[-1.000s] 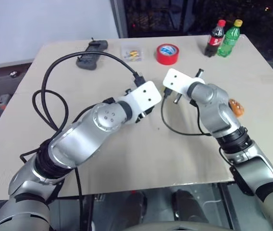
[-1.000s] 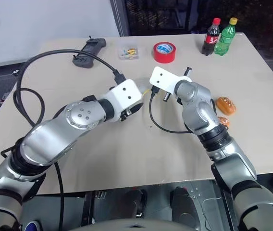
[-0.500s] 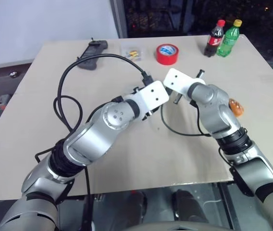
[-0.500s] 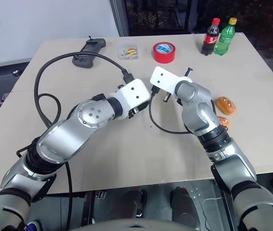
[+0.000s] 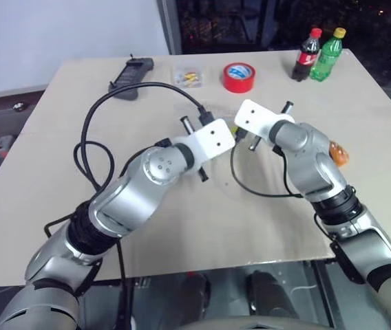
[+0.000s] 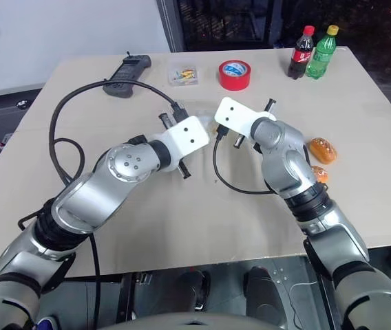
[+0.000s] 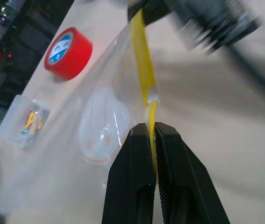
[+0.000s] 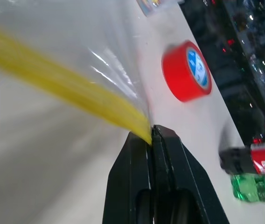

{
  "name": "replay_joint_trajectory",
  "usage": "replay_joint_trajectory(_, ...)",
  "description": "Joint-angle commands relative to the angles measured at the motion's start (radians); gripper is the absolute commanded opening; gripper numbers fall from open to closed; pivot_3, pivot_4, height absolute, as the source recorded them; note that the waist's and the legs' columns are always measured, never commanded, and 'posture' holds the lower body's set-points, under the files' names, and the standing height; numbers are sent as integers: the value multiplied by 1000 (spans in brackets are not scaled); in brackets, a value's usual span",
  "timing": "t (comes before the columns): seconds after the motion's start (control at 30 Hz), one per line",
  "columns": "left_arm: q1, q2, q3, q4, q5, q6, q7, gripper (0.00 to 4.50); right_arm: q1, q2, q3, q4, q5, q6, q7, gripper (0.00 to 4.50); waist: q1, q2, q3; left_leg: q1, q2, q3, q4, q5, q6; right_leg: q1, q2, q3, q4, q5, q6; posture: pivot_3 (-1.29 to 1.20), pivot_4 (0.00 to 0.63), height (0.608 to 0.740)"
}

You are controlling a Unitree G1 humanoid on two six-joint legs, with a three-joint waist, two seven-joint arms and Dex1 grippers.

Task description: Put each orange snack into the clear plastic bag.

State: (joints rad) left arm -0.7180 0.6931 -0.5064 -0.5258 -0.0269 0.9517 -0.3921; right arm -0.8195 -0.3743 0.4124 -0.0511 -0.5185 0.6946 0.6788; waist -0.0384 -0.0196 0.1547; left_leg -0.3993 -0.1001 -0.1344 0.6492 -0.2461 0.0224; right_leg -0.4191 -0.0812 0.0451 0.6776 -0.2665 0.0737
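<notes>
The clear plastic bag (image 7: 100, 126) hangs stretched between my two grippers above the middle of the table. Its yellow seal strip (image 7: 144, 70) runs from one to the other. My left gripper (image 7: 152, 128) is shut on that strip, and my right gripper (image 8: 151, 133) is shut on the strip's other end (image 8: 76, 93). In the eye views the white wrist mounts cover most of the bag. Two orange snacks (image 6: 323, 150) (image 6: 319, 174) lie on the table just right of my right forearm. No snack shows inside the bag.
A red tape roll (image 6: 235, 73), a small clear box (image 6: 184, 75) and a black handset (image 6: 127, 69) lie along the table's far side. Two bottles (image 6: 302, 53) (image 6: 323, 51) stand at the far right. A black cable (image 6: 65, 137) loops over the left of the table.
My left forearm swung in toward the right hand and its wrist mount tilted, dragging the cable loop along. The right arm has stayed where it was.
</notes>
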Motion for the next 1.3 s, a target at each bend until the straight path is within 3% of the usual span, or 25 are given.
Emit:
replay_joint_trajectory(0.03, 53, 15, 114, 79, -16, -246, -80, 52, 31, -37, -24, -67, 40, -33, 40, 0, 1, 0, 0, 0, 0, 0, 0, 0, 0, 0, 0, 0, 0, 0, 0, 0, 150, 740)
replay_joint_trajectory(0.13, 113, -26, 233, 180, -61, -397, -97, 0, 73, 3, -117, -109, 100, -23, -23, 860, 2, 0, 0, 0, 0, 0, 0, 0, 0, 0, 0, 0, 0, 0, 0, 0, 150, 740)
replay_joint_trajectory(0.2, 125, -44, 282, 245, -78, -494, -124, 0, 103, 32, -200, -157, 158, 19, -37, 1732, 2, 0, 0, 0, 0, 0, 1, 0, 0, 0, -1, 0, 1, 0, 0, 0, 150, 740)
replay_joint_trajectory(0.4, 145, -66, 348, 338, -86, -602, -174, 0, 162, 71, -360, -301, 305, 154, -31, 1732, 4, 0, 0, -1, -1, -1, 1, 0, 0, 0, -4, -1, 0, 0, 0, 0, 150, 740)
replay_joint_trajectory(0.43, 147, -72, 354, 344, -90, -618, -183, 0, 164, 90, -382, -319, 337, 186, -33, 1131, 3, 0, 0, 0, -1, -1, 1, 0, 0, 0, -4, -1, 1, 0, 0, 0, 150, 740)
replay_joint_trajectory(0.5, 158, -88, 378, 346, -111, -630, -194, 0, 165, 159, -422, -365, 414, 270, -43, 391, 0, 0, 0, 0, 0, -1, 1, 0, 0, 0, -5, -1, 1, 0, 0, 0, 150, 740)
replay_joint_trajectory(0.57, 174, -91, 396, 344, -121, -646, -210, 0, 156, 232, -444, -387, 470, 325, -69, 34, -5, 0, 0, 0, 0, -1, 1, 0, 0, 0, -5, -1, 1, 0, 0, 0, 150, 740)
replay_joint_trajectory(0.73, 214, -80, 419, 331, -128, -696, -258, 0, 107, 343, -455, -345, 545, 363, -153, 34, -4, 1, 0, 1, 1, 0, 1, 0, 0, 0, -5, 0, 2, 0, 0, 0, 150, 740)
replay_joint_trajectory(1.3, 278, -83, 450, 207, -132, -682, -284, 0, 56, 333, -471, -154, 688, 288, -262, 34, -5, 1, 0, 0, 0, -1, 1, 0, 0, 0, -5, -1, 2, 0, 0, 0, 150, 740)
